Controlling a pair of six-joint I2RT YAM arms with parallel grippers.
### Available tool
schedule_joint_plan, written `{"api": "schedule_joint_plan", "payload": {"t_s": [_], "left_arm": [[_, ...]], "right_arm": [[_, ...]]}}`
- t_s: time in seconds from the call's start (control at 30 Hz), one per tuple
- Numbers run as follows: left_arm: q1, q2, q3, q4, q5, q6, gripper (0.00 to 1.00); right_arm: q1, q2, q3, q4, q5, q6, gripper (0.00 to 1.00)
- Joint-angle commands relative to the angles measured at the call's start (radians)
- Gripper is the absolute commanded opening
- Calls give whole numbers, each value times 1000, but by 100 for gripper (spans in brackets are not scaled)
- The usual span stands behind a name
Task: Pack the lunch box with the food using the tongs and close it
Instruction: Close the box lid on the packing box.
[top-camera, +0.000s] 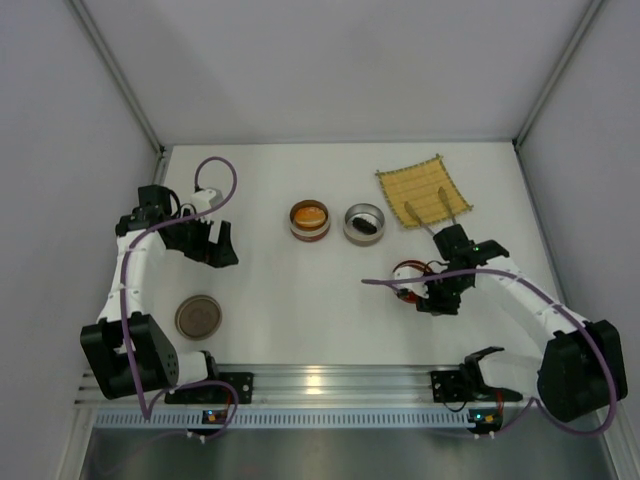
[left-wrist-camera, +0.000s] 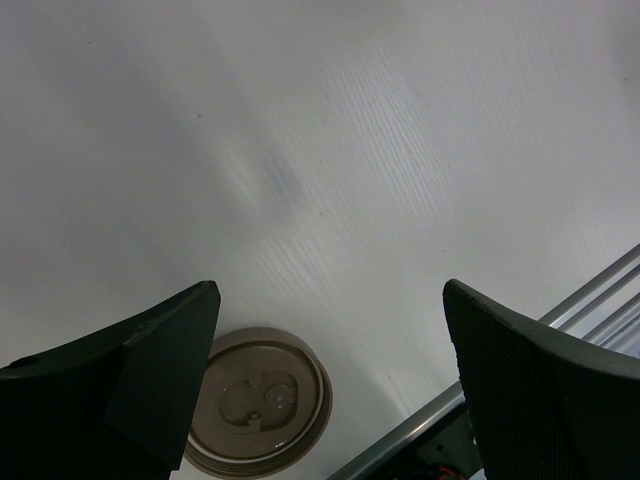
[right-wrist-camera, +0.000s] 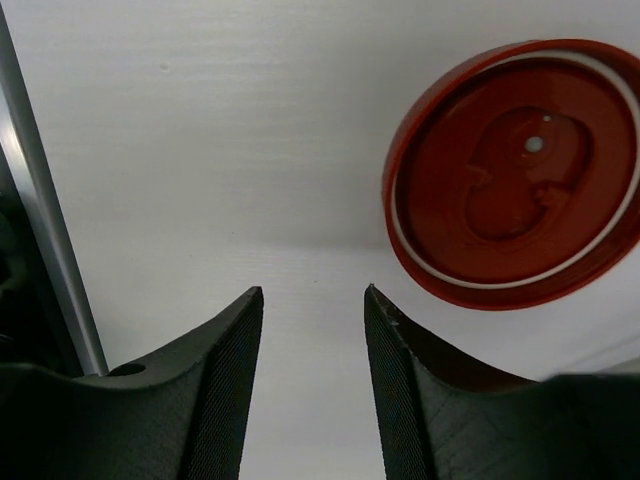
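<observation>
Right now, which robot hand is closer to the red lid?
Right. The right gripper is just beside the red lid; the left gripper is far across the table, near the brown lid.

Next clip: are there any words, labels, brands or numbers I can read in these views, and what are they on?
No text can be read in any of the three views.
red lid: raised moulded shapes only, no letters or digits.
brown lid: similar raised shapes, too blurred to tell whether any are marks.
</observation>
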Motion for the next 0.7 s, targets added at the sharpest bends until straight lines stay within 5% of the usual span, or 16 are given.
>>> {"api": "schedule_joint_plan", "payload": {"t_s": [0.0, 0.67], "left_arm": [[5, -14, 12, 16, 43, -9, 98], [5, 11, -15, 59, 26, -9, 98]], "right_arm": [[35, 15, -40, 110, 36, -95, 44], [106, 133, -60, 279, 98, -51, 41]]}}
